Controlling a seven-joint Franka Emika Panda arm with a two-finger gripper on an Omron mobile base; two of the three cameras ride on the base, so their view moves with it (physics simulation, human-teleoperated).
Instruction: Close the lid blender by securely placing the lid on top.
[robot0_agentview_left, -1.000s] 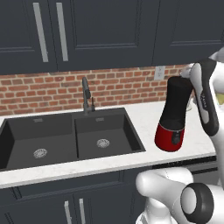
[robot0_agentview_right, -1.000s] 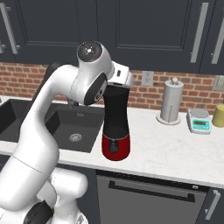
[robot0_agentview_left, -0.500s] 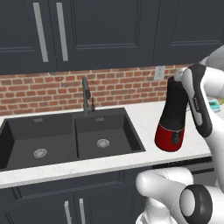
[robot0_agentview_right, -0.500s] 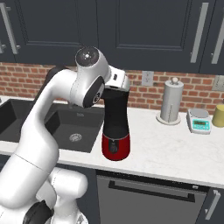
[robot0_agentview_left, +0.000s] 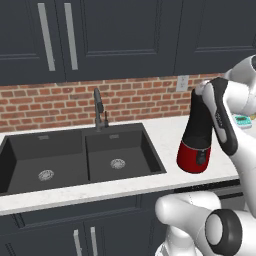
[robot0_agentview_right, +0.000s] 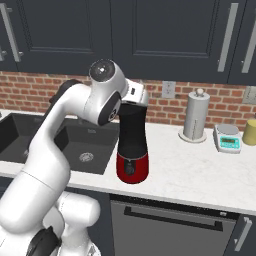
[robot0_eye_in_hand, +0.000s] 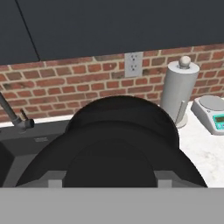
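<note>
We see the white worktop (robot0_agentview_right: 200, 170) running under dark cabinets (robot0_agentview_right: 165, 35) and a red brick wall (robot0_agentview_left: 135, 102). Sunk into it at nine o'clock of the blender is the black double sink (robot0_agentview_left: 75, 157), with a dark faucet (robot0_agentview_left: 98, 107) at its twelve o'clock edge.

The blender (robot0_agentview_right: 132, 145) stands upright on the worktop just beside the sink's three o'clock rim, its black jar tapering into the glossy red base with a small dark knob facing us. Our arm bends over it, and the wrist sits right at the jar's top. In the hand view a round black shape (robot0_eye_in_hand: 127, 131) lies directly under the camera; we cannot tell whether that is the lid or the jar's mouth.

The claw is hidden behind the wrist in both base views, so we cannot tell whether it is spread or pinching anything.

At three o'clock of the blender stand a grey paper towel holder (robot0_agentview_right: 195, 116), then a low white scale (robot0_agentview_right: 227, 138) with a teal display, well apart from the blender. A wall outlet (robot0_agentview_right: 168, 89) sits at the blender's one o'clock.
</note>
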